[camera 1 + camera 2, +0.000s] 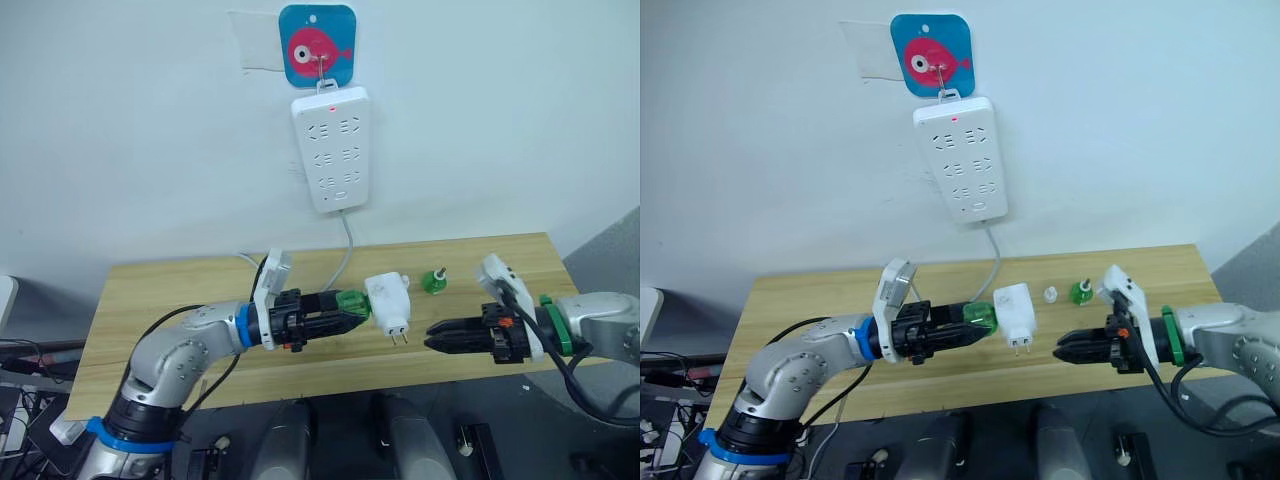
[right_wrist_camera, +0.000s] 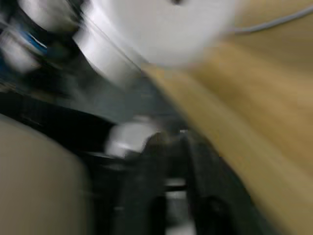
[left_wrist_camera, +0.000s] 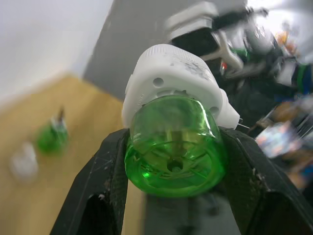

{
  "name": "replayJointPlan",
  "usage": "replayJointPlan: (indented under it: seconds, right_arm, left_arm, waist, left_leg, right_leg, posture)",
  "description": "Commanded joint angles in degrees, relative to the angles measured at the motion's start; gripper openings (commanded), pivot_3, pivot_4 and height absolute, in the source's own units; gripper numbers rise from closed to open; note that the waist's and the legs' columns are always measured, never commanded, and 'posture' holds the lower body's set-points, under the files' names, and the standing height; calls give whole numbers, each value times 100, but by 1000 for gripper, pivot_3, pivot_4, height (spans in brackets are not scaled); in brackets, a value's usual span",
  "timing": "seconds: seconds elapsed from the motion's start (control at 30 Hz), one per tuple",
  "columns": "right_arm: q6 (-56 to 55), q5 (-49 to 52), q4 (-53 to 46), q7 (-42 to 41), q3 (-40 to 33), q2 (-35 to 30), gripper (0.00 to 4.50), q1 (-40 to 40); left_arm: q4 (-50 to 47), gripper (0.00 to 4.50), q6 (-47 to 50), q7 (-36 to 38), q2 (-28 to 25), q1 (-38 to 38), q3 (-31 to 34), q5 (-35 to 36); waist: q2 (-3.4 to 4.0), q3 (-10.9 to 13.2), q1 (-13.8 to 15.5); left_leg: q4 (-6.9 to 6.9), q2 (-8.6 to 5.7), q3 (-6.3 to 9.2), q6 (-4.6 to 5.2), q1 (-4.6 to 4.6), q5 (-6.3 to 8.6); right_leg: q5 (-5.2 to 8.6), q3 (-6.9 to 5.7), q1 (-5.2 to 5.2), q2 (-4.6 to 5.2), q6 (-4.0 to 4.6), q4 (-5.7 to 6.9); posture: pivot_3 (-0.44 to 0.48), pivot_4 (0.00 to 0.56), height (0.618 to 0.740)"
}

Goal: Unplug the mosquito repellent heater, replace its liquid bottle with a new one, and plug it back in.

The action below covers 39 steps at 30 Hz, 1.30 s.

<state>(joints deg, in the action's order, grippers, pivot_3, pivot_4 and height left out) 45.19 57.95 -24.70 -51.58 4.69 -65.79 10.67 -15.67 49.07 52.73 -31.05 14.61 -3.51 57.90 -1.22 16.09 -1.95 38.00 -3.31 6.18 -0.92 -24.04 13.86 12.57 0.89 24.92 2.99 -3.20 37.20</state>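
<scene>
I have the left tool (image 1: pixel 352 305) clamped on the green liquid bottle (image 1: pixel 351 301), its two black fingers (image 3: pixel 110 176) pressed against either side of the bottle's base, as the left wrist view shows plainly. The bottle is seated in the mosquito repellent heater (image 1: pixel 388 297), so the white unit hangs off the end of my left tool above the near middle of the table (image 1: pixel 180 290), its two plug pins pointing down and toward me. It is unplugged and well apart from the power strip (image 1: pixel 333 150), which hangs on the far wall under a fish-print hook (image 1: pixel 317 45) with its cable trailing down onto the table.

My right tool (image 1: pixel 435 335) sits just to the right of the heater, not touching it, fingers drawn together to a narrow point with nothing between them as far as I can see.

On the table behind the heater, slightly to the right, stands a second green bottle (image 1: pixel 434 281) with a small white cap (image 1: pixel 1050 294) beside it.

I judge I am partway through the swap: holding the bottle with one arm leaves the heater body free for the other arm to grip, so the two can be twisted against each other. The right tool would need to open wide first.
</scene>
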Motion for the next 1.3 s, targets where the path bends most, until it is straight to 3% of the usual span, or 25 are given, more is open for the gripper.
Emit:
replayJointPlan:
  seconds: [0.03,0.1,0.27,0.5,0.87,0.93,1.07,1.27,1.3]
  right_arm:
    - [-2617,-1876,324,-1053,-102,294,2056,-240]
    - [-3906,-2560,634,-1384,-151,689,2729,-201]
    - [-4989,-2919,731,-1823,-130,1441,4478,83]
    - [-5024,-2978,106,-1935,163,1910,4478,164]
    - [-5493,-3635,342,-2001,593,2460,4478,580]
    - [-5550,-3611,391,-2068,586,2484,4123,626]
    - [-5769,-3596,486,-2169,568,2537,2927,685]
    - [-5910,-3590,551,-2204,545,2572,2935,666]
    - [-5930,-3588,565,-2210,534,2569,2935,662]
  left_arm:
    - [418,2265,1526,-320,-221,254,450,1694]
    - [830,2265,2197,-512,-359,396,583,2370]
    - [1173,2265,2958,-666,-507,589,609,2838]
    - [1142,2265,3283,-895,-389,620,611,3078]
    - [912,2265,3421,-906,-274,515,580,3132]
    - [920,2265,3445,-846,-308,529,595,3105]
    - [875,2265,3487,-780,-351,485,594,3060]
    - [884,2265,3450,-782,-328,463,602,3028]
    - [884,2615,3429,-777,-325,463,610,3007]
  waist:
    - [-2,0,-2]
    - [-2,-1,-11]
    - [-1,0,-59]
    - [-1,0,-37]
    - [-1,0,-29]
    - [-1,0,-27]
    - [-1,0,-24]
    - [-1,0,-15]
    - [-1,0,-13]
  left_leg:
    - [-1,1,-1,0,2,0]
    - [-1,4,-1,-1,6,-1]
    - [-6,-3,-2,-3,13,-1]
    - [-4,-1,6,-7,13,-2]
    - [-5,0,3,-15,13,-7]
    - [-4,0,2,-12,14,-5]
    - [-5,0,4,-11,14,-5]
    - [-5,0,4,-9,14,-4]
    - [-5,0,4,-10,14,-4]
  right_leg:
    - [0,3,0,1,0,1]
    - [0,-1,-4,-2,0,2]
    - [-17,12,0,6,30,10]
    - [-19,14,-1,23,36,10]
    - [-19,18,0,26,40,10]
    - [-19,18,1,26,40,10]
    - [-19,17,1,26,41,10]
    - [-20,17,1,26,42,10]
    - [-20,17,1,26,42,10]
  posture:
    - [-58,256,740]
    - [-68,257,740]
    - [-75,261,740]
    - [-81,264,740]
    - [-82,266,740]
    - [-82,266,740]
    - [-77,270,740]
    - [-77,270,740]
    - [-77,270,740]
